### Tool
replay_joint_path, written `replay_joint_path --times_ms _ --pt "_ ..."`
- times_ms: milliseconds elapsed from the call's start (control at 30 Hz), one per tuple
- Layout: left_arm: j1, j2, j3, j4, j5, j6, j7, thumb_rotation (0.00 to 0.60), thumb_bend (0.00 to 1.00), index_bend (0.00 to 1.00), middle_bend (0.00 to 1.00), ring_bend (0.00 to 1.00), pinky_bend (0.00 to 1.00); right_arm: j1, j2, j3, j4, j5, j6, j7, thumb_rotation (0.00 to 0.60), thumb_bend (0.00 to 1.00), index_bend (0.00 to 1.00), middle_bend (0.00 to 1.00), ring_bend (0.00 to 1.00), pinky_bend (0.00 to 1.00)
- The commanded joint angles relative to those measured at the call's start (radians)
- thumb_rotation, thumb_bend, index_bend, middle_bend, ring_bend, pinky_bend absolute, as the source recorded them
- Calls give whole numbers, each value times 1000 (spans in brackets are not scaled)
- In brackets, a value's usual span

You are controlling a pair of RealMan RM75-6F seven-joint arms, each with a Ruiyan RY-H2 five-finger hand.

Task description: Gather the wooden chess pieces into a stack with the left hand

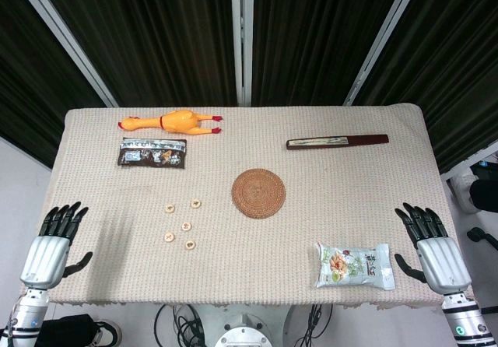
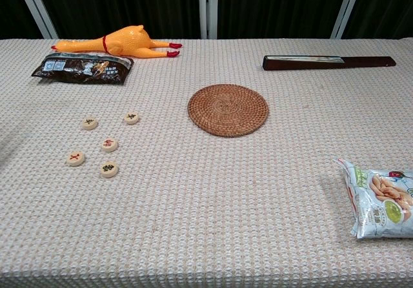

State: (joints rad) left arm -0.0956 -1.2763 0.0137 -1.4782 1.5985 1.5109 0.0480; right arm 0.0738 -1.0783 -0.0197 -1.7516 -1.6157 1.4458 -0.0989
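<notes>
Several round wooden chess pieces (image 1: 186, 226) lie flat and apart from one another on the woven cloth, left of centre; the chest view shows the same pieces (image 2: 109, 144) with red and dark characters on top. My left hand (image 1: 52, 247) hovers at the table's front left edge, fingers spread, holding nothing, well to the left of the pieces. At the front right edge my right hand (image 1: 433, 247) is likewise open and empty. Neither hand shows in the chest view.
A round woven coaster (image 1: 258, 193) sits mid-table. A rubber chicken (image 1: 177, 121) and a dark snack packet (image 1: 152, 153) lie at the back left, a dark folded fan (image 1: 337, 141) at the back right, a pale snack bag (image 1: 352, 265) at the front right.
</notes>
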Motion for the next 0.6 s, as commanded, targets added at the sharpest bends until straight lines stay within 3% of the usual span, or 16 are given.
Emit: replay_joint_path --times_ms 33,600 --pt "-1 -3 2 1 8 3 0 600 226 69 0 0 0 -2 3 -1 -3 -5 5 5 600 253 0 0 0 0" --pt "-5 -5 8 -19 47 27 -59 600 225 92 25 0 0 -2 6 4 -4 -2 11 10 600 254 0 0 0 0"
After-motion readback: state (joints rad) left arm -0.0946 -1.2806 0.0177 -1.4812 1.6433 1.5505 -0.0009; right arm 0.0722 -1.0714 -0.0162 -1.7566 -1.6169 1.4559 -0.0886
